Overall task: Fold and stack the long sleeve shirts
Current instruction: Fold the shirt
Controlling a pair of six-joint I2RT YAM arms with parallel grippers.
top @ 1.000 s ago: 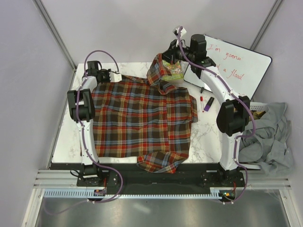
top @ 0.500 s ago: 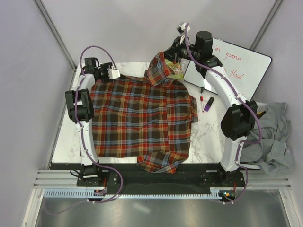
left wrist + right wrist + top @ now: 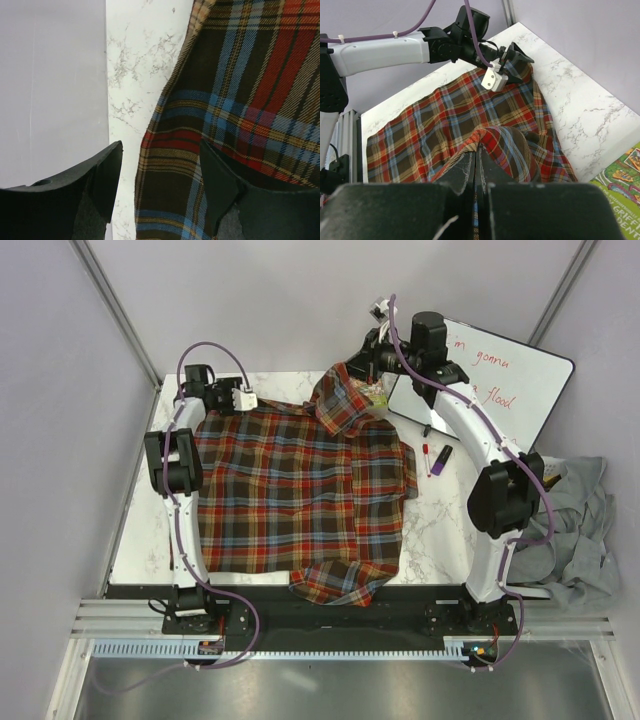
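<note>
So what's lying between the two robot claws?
Top view: only the far edge of the plaid shirt, on the marble table, between the open left gripper and the right gripper pinching it.

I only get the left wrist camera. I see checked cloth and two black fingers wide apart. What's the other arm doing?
Observer: The right fingers are shut on a fold of the plaid shirt, holding it up above the far side of the table.
Operator: Is the whole shirt up?
Observer: No. Most of it lies flat; one bunched part hangs over the near edge.
Operator: Any more clothes?
Observer: A grey cloth heap lies past the right edge.
</note>
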